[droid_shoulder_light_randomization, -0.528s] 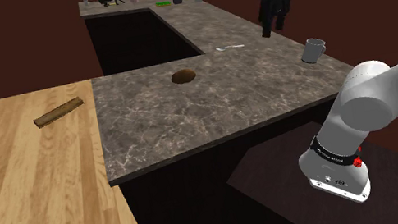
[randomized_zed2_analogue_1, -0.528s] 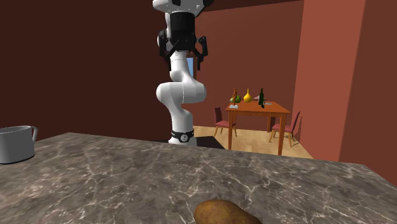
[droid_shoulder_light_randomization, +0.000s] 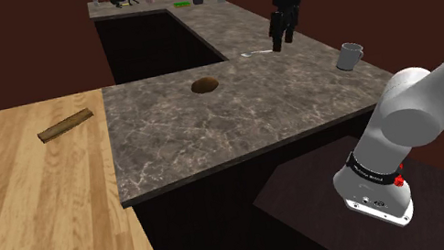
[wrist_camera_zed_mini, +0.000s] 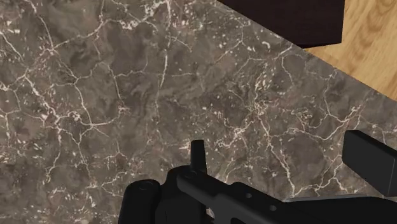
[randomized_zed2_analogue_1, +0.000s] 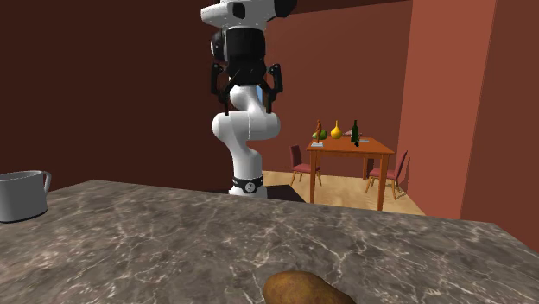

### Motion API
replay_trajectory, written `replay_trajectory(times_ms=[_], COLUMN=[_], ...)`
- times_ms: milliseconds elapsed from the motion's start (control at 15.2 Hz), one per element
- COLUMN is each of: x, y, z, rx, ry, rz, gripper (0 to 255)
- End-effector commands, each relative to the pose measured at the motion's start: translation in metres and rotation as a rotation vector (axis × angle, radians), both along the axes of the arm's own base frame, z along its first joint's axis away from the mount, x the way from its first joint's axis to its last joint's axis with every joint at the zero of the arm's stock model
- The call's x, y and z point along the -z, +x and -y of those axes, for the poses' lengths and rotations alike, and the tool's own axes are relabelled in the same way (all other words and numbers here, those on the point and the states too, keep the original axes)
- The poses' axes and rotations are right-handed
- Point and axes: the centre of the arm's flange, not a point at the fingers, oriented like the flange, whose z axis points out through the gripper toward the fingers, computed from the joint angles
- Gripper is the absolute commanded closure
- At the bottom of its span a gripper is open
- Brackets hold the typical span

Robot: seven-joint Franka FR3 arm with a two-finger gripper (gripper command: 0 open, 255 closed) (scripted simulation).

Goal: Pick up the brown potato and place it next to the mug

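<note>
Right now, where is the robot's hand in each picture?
Shoulder view: the hand hangs upper right of middle, above the counter, between potato and mug.
Second exterior view: the hand is high up, left of middle, before the white arm.
Wrist view: the hand's fingers stand apart over the counter.
Shared landmark: the marbled counter.
</note>
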Motion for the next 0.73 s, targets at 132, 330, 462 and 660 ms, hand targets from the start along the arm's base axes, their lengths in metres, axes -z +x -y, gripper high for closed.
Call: replay_trajectory(times_ms=[132, 330, 462, 660], x=[0.031, 0.053, 0.067, 0.088], y=[0.042, 0.074, 0.095, 0.127], z=[0.007, 0.010, 0.010, 0.009], rx=[-0.076, -0.131, -0.168, -0.224], ry=[0.006, 0.011, 0.015, 0.020], rz=[0.019, 0.032, 0.041, 0.054], gripper=[0, 0, 0, 0])
